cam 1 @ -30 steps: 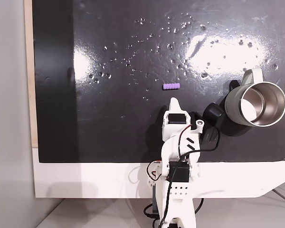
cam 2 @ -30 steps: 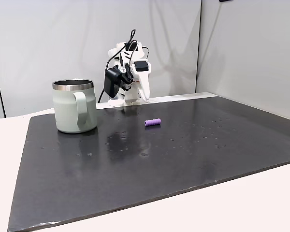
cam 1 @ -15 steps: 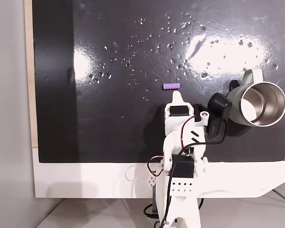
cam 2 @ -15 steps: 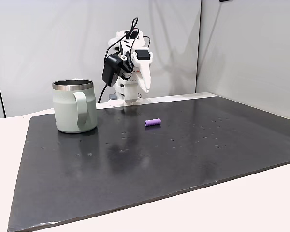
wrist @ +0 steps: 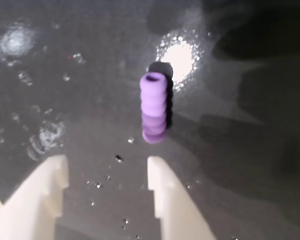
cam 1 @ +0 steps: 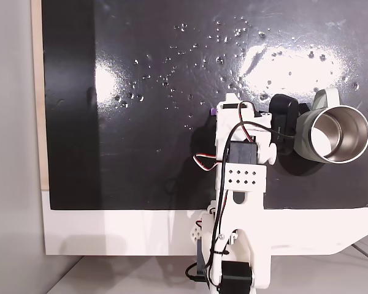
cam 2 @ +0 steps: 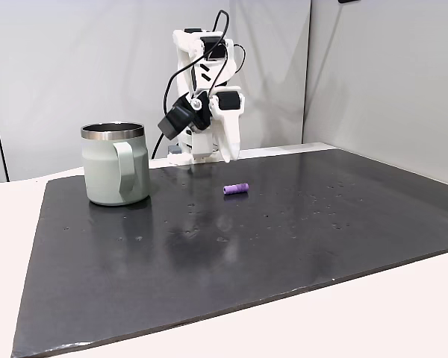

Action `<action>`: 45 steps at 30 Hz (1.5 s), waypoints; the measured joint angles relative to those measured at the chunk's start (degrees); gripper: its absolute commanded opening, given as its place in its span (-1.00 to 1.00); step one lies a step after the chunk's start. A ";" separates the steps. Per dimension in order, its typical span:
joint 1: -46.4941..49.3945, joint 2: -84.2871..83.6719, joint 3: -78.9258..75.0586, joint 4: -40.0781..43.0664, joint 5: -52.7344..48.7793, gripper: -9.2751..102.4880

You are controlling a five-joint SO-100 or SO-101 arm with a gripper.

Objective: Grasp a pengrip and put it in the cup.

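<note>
Reaching forward since a moment ago, I am now holding my hand (wrist: 107,167) above the pengrip (wrist: 153,107). Its fingers are standing apart, empty. Pengrip is lying on the tabletop (cam 2: 284,239), apart from the cup (cam 2: 116,163).

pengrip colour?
Light purple, ribbed; the pengrip shows best in the wrist view, lying on the black mat.

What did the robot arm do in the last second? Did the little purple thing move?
The arm reached forward, bringing its gripper over the pengrip. In the wrist view the jaws stand open just short of it, holding nothing. The pengrip stayed where it lay on the black mat, and the cup did not move.
</note>
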 measured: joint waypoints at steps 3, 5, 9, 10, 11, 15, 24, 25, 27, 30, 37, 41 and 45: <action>0.00 -5.80 -2.72 0.00 0.35 -0.54; 0.00 -9.76 -4.31 0.00 0.79 -0.54; 0.00 -16.79 -7.21 -0.09 1.58 -0.54; -0.09 -18.28 -7.65 -0.26 1.76 -0.55; -0.18 -19.34 -8.00 -0.44 1.93 -0.55; -0.70 -24.08 -10.28 -0.88 2.81 -0.57; -1.05 -28.56 -12.13 -1.49 2.99 -0.83; -1.05 -28.56 -12.13 -1.49 3.08 -0.83; -1.05 -28.56 -12.13 -1.49 3.52 -0.83; -1.05 -27.33 -12.30 -1.14 3.78 -0.83; -0.35 -15.64 -16.00 8.88 4.92 -0.83; 1.14 -9.40 -23.29 17.93 5.10 -0.83; 4.39 -5.80 -31.20 26.63 5.19 -0.83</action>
